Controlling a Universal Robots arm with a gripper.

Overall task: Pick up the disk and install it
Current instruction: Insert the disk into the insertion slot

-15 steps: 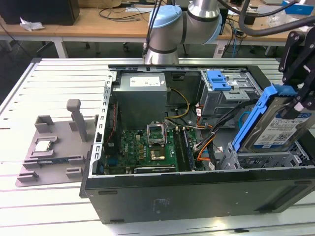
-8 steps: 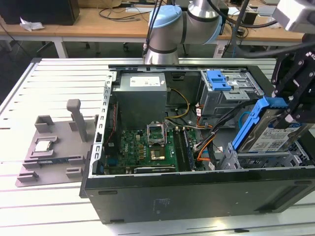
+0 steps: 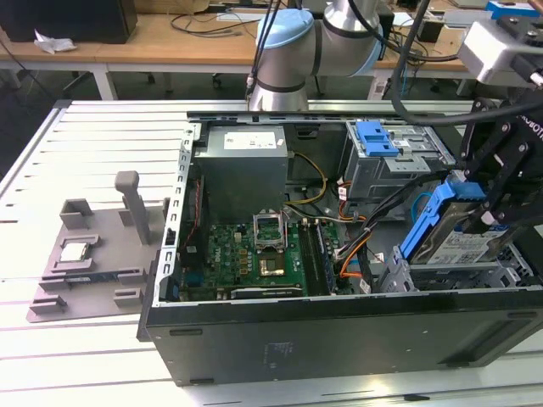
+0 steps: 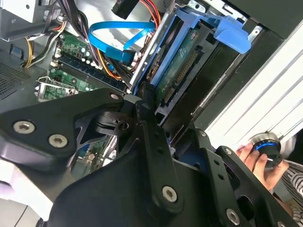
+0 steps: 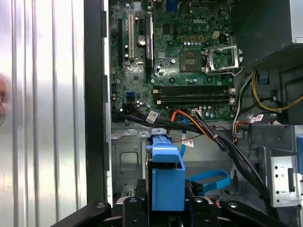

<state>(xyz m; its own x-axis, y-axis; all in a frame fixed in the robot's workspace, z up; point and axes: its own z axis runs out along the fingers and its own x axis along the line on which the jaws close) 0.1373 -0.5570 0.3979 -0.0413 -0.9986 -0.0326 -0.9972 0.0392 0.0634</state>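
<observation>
While squinting at this one, can make out the end effector (image 3: 485, 208) clamped on the disk (image 3: 463, 244), gripping it near the upper end. Handy choice of grip, since it leaves the blue carrier frame (image 3: 426, 222) free along the long edges, presumably for sliding into a bay.

Held tilted rather than flat, with the low end dipping into the grey drive bay (image 3: 458, 275) at the exterior view's right of the open computer case (image 3: 339, 331) and the high end sticking up above the rim. Tilted probably to feed the leading edge in first. Same frame again in the first wrist view, sitting right between the black fingers (image 5: 130, 204), with the motherboard (image 5: 189, 47) beyond.

In the second wrist view, shows the connector side turned away from the blue data cable (image 4: 123, 25). Not seated yet by the look of it, so calling it mid-install.

Over at the exterior view's left on the table (image 3: 102, 356), a grey fixture (image 3: 102, 233) with the small processor chip (image 3: 75, 251), well apart from the action. Also a person's hand (image 4: 253, 156) on a round knob (image 4: 265, 146), outside the case.
</observation>
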